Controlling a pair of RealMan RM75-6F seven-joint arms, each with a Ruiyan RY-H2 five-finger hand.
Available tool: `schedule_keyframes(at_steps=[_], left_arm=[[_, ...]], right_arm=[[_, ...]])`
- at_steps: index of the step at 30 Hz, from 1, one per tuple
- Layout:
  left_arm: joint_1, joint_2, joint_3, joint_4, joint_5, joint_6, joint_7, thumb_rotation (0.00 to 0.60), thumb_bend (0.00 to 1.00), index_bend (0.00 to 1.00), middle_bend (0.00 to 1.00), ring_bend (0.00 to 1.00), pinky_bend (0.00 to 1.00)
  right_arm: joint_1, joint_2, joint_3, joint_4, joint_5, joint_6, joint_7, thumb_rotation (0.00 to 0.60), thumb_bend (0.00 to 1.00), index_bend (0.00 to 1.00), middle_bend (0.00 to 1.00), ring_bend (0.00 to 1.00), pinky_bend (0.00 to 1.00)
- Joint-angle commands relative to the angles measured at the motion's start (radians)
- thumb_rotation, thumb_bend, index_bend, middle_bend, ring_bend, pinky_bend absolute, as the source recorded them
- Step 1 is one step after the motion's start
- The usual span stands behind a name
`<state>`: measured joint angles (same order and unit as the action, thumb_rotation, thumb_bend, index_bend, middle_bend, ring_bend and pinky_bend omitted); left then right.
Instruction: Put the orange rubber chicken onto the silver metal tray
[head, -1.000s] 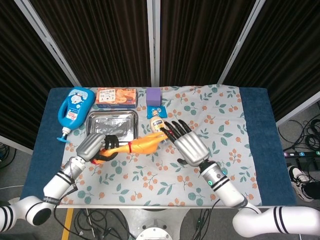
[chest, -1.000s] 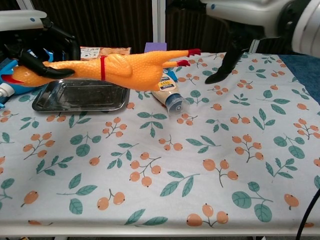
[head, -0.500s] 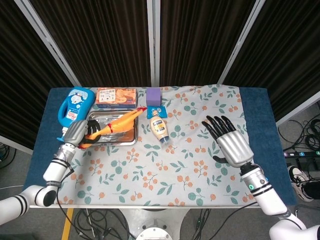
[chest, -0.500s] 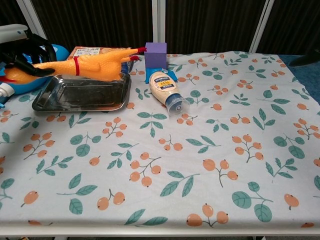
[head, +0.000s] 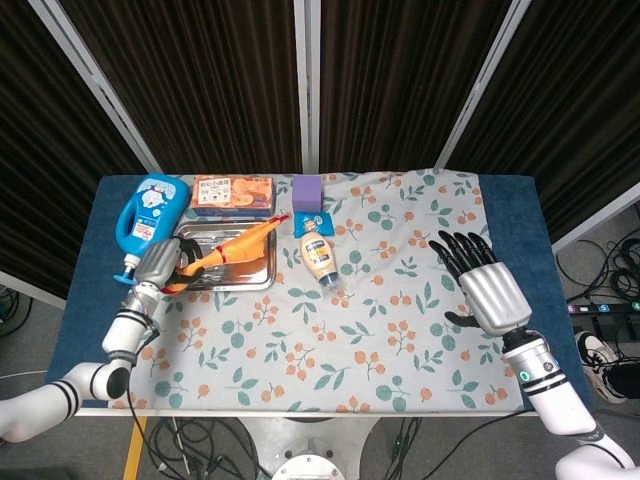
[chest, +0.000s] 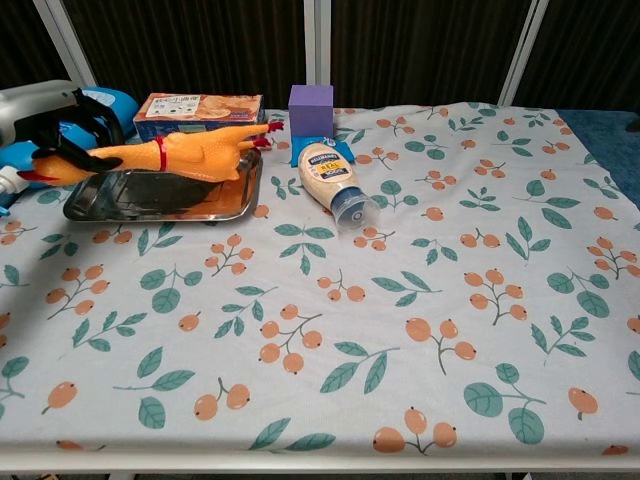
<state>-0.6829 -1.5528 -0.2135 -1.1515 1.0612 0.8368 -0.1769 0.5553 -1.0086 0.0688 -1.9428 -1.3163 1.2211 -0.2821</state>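
The orange rubber chicken (head: 232, 246) (chest: 190, 155) lies stretched across the silver metal tray (head: 256, 277) (chest: 100, 208), its red-tipped end pointing right past the tray's far corner. My left hand (head: 160, 265) (chest: 50, 115) grips the chicken's left end at the tray's left edge. The chest view shows the chicken low over the tray, its body close to the tray floor. My right hand (head: 485, 285) hovers with fingers spread over the right side of the table, holding nothing; only the head view shows it.
A mayonnaise bottle (head: 320, 258) (chest: 332, 178) lies on its side right of the tray. Behind stand a purple block (head: 308, 191) (chest: 311, 107) and an orange box (head: 232, 194) (chest: 196, 108); a blue bottle (head: 147, 216) lies to the left. The floral cloth (head: 380, 330) covers the table.
My left hand has carried the chicken left and down onto the tray. My right hand has drawn back to the right side of the table.
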Motion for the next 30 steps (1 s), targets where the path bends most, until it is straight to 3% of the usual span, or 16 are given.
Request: schedule_keyframes(at_steps=[1, 9, 17, 20, 23, 24, 28, 30], left_arm=[[0.006, -0.011, -0.009, 0.005, -0.022, 0.007, 0.022, 0.6, 0.43, 0.3, 0.3, 0.21, 0.4], [0.024, -0.021, -0.019, 0.003, -0.056, 0.023, 0.061, 0.6, 0.18, 0.22, 0.19, 0.15, 0.33], [0.031, -0.029, -0.032, 0.015, -0.069, 0.023, 0.074, 0.6, 0.1, 0.18, 0.13, 0.12, 0.29], [0.06, 0.0, -0.044, -0.038, -0.03, 0.094, 0.044, 0.6, 0.09, 0.18, 0.12, 0.12, 0.29], [0.117, 0.082, -0.024, -0.127, 0.03, 0.182, 0.045, 0.6, 0.09, 0.18, 0.12, 0.12, 0.28], [0.135, 0.112, -0.012, -0.155, 0.04, 0.197, 0.057, 0.6, 0.09, 0.18, 0.12, 0.12, 0.28], [0.224, 0.211, 0.037, -0.243, 0.078, 0.311, 0.124, 0.6, 0.09, 0.18, 0.12, 0.12, 0.27], [0.277, 0.237, 0.067, -0.264, 0.106, 0.385, 0.145, 0.6, 0.09, 0.19, 0.13, 0.12, 0.27]], right_arm=[[-0.008, 0.002, 0.004, 0.005, 0.003, -0.004, 0.009, 0.6, 0.0, 0.0, 0.0, 0.0, 0.05], [-0.037, 0.009, 0.017, 0.023, -0.003, 0.002, 0.048, 0.6, 0.0, 0.0, 0.0, 0.0, 0.05], [-0.056, 0.013, 0.028, 0.034, -0.012, 0.003, 0.074, 0.6, 0.0, 0.0, 0.0, 0.0, 0.05], [-0.072, 0.02, 0.028, 0.038, -0.02, 0.015, 0.085, 0.6, 0.0, 0.0, 0.0, 0.0, 0.05], [-0.1, 0.032, 0.015, 0.061, -0.037, 0.028, 0.111, 0.6, 0.0, 0.0, 0.0, 0.0, 0.05], [-0.109, 0.036, 0.009, 0.07, -0.046, 0.031, 0.127, 0.6, 0.01, 0.0, 0.0, 0.0, 0.05], [-0.17, 0.029, -0.015, 0.149, -0.105, 0.098, 0.216, 0.6, 0.28, 0.0, 0.0, 0.0, 0.04], [-0.21, 0.016, -0.033, 0.197, -0.131, 0.139, 0.273, 0.6, 0.3, 0.0, 0.0, 0.0, 0.04]])
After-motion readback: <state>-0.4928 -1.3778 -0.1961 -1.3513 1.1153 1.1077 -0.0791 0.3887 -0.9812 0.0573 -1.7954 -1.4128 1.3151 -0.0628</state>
